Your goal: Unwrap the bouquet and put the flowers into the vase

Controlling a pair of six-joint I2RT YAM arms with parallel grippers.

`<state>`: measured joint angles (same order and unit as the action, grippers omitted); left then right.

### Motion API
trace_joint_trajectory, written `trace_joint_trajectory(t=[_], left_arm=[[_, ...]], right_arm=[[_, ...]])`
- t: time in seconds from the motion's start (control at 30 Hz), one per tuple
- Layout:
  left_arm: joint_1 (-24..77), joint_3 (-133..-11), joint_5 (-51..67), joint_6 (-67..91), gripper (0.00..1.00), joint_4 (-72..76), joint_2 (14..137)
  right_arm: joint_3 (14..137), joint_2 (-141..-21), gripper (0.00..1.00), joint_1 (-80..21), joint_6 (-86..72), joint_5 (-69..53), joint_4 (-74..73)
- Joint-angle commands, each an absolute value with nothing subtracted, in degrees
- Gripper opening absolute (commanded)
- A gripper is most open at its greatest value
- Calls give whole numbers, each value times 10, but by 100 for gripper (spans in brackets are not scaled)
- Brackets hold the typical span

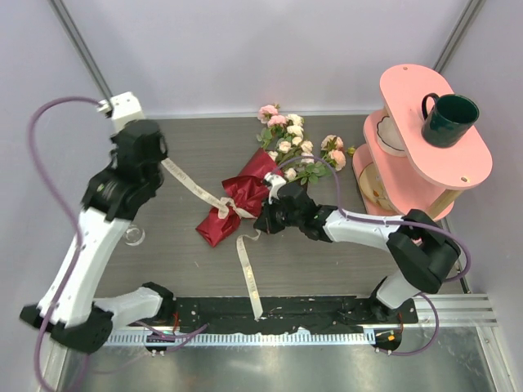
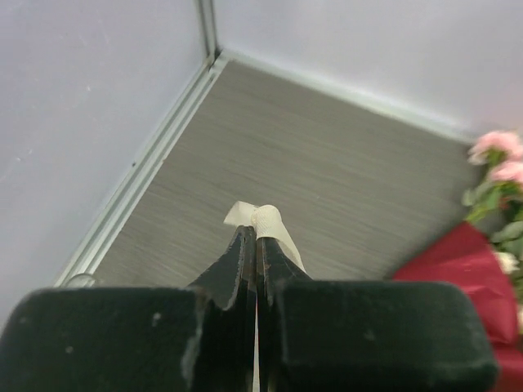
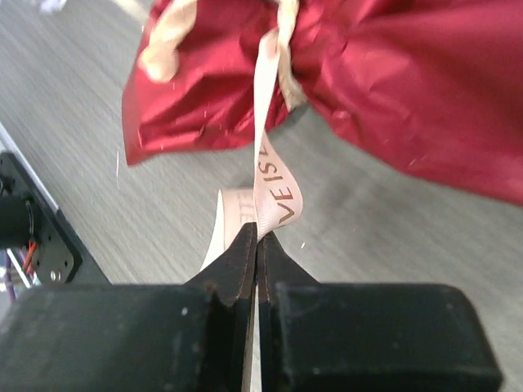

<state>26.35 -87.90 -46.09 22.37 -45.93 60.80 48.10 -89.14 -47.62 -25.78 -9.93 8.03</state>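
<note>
The bouquet (image 1: 245,194) lies across the middle of the table in dark red paper. Its pink and cream flowers (image 1: 288,139) point toward the back. A cream ribbon (image 1: 192,186) runs taut from the knot up-left to my left gripper (image 1: 163,161). That gripper (image 2: 256,233) is shut on the ribbon's end (image 2: 265,219). My right gripper (image 1: 260,222) sits just right of the knot. It (image 3: 260,233) is shut on a printed loop of ribbon (image 3: 274,180) below the red paper (image 3: 392,90). A small clear glass vase (image 1: 135,237) stands by the left arm.
A pink three-tier shelf (image 1: 470,167) at the right back holds a dark green mug (image 1: 448,118) on top. A loose ribbon tail (image 1: 249,278) trails toward the near rail. The back-left wall corner (image 2: 208,57) is close to the left gripper.
</note>
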Motion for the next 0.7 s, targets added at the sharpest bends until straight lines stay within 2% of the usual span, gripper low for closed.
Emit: trace_joint_trajectory(t=[0.0, 0.07, 0.2, 0.3, 0.37, 0.4, 0.43, 0.5, 0.57, 0.67], left_arm=[[205, -906, -454, 250, 1, -463, 735], [172, -918, -386, 266, 1, -470, 779], [102, -966, -340, 298, 0, -493, 872], [76, -1001, -321, 301, 2, -507, 897], [63, -1016, -323, 309, 21, -518, 909], [63, -1020, -325, 311, 48, -525, 908], [62, -1020, -319, 314, 58, -525, 897], [62, -995, -285, 312, 68, -511, 876], [62, -963, -171, 304, 72, -491, 833], [62, -891, -17, 315, 77, -447, 775]], right_arm=[[463, -900, 8, -497, -272, -156, 127], [469, -915, 8, -507, -275, -176, 130], [495, -971, 8, -528, -279, -220, 128], [505, -993, 8, -550, -293, -243, 149], [505, -1013, 12, -556, -305, -257, 166], [506, -1018, 16, -558, -305, -260, 173], [507, -1020, 21, -559, -304, -257, 173], [508, -1014, 34, -557, -297, -247, 166], [512, -991, 42, -557, -284, -220, 150], [528, -954, 48, -551, -251, -179, 100]])
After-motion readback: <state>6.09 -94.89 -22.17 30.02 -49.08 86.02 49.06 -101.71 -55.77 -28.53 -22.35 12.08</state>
